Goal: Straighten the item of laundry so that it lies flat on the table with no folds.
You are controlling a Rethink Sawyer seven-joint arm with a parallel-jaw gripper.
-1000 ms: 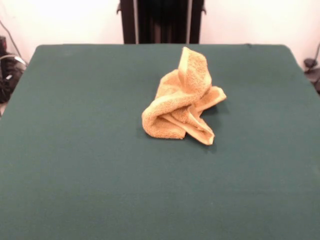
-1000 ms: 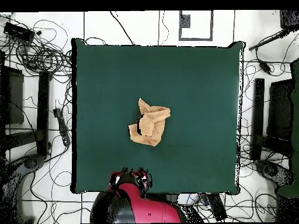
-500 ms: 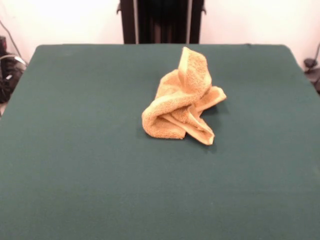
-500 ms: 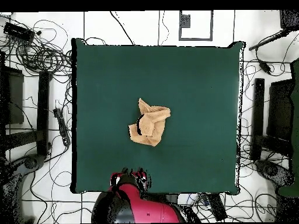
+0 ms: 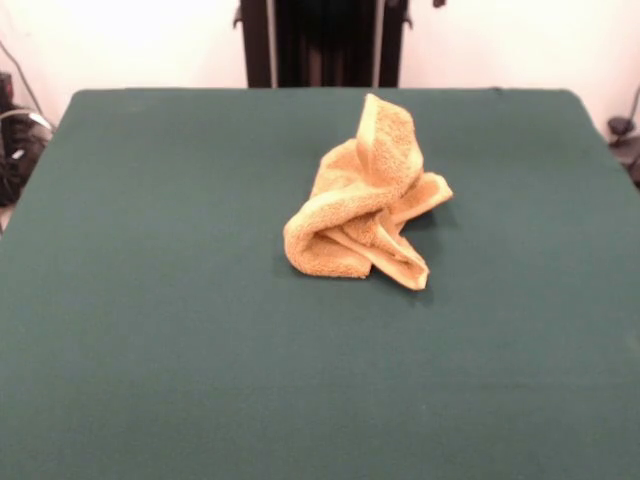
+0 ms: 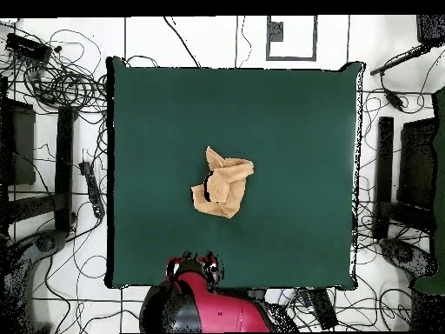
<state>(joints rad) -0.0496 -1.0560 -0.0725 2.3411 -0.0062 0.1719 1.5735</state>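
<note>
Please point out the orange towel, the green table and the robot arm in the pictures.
towel [image 5: 365,200]: front view, crumpled middle.
table [image 5: 150,300]: front view, bare cloth top.
robot arm [image 6: 209,309]: overhead view, red body.

Towel: golden-orange terry towel, crumpled into a heap, not flat.
Pose: one fold stands up as a tall peak at the heap's upper right in the front view; lower folds roll round at its left and a flattened corner juts toward the lower right.
Place: slightly above the middle of the frame in the front view (near the centre of the overhead view too).
Bench: dark green felt-like top, rectangular, far bigger than the towel, which lies well apart from every edge.
</note>
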